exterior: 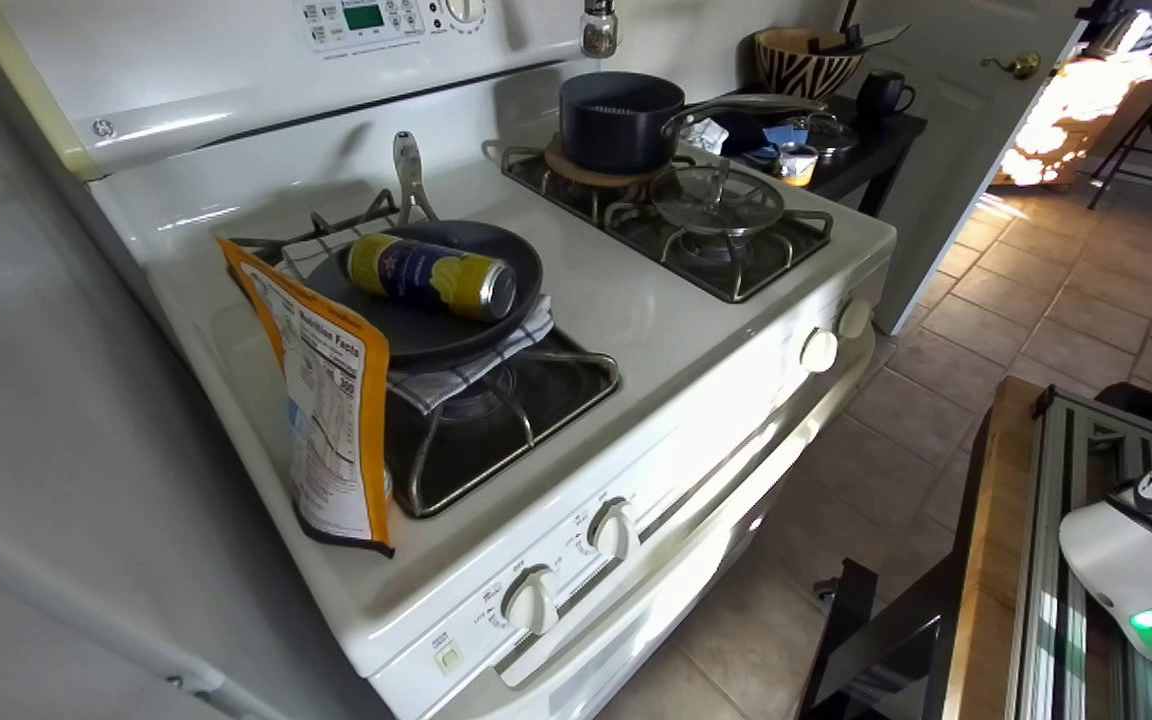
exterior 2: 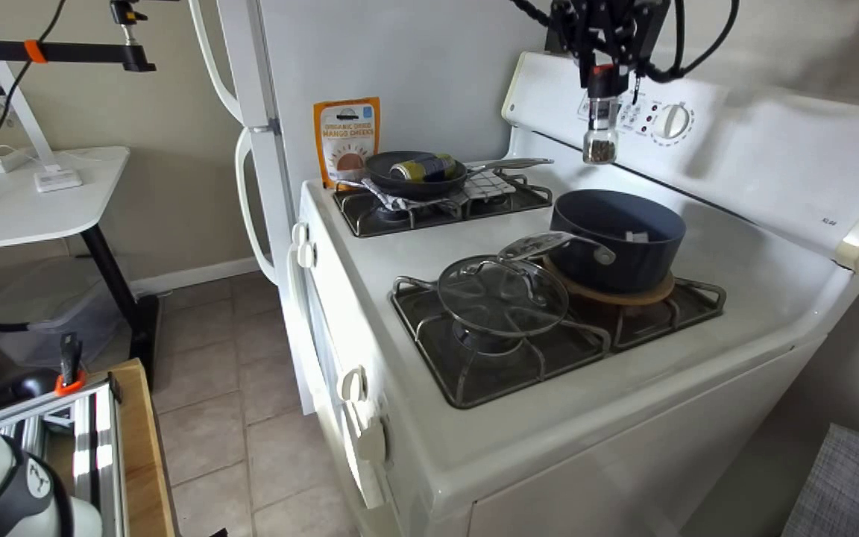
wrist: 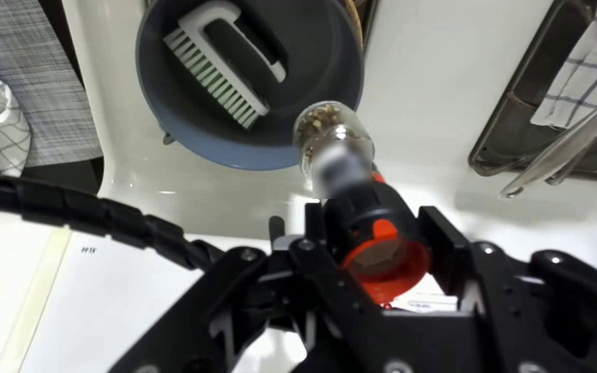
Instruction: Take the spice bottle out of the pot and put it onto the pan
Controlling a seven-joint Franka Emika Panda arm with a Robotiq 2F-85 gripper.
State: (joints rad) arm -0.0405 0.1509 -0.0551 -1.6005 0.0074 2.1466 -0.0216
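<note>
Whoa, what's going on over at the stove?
A robot is holding a spice bottle up in the air between its fingers. The bottle is out of the pot and hangs higher than its rim; a brush lies inside the pot. The bottle isn't in the pan yet, where a can is lying on its side.

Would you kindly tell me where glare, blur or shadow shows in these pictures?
In an exterior view, sunlight burns out detail beyond the door and glares off the stove front; in an exterior view, soft shadows fall across the back panel; in the wrist view, a blurred square smears part of the spice bottle.
</note>
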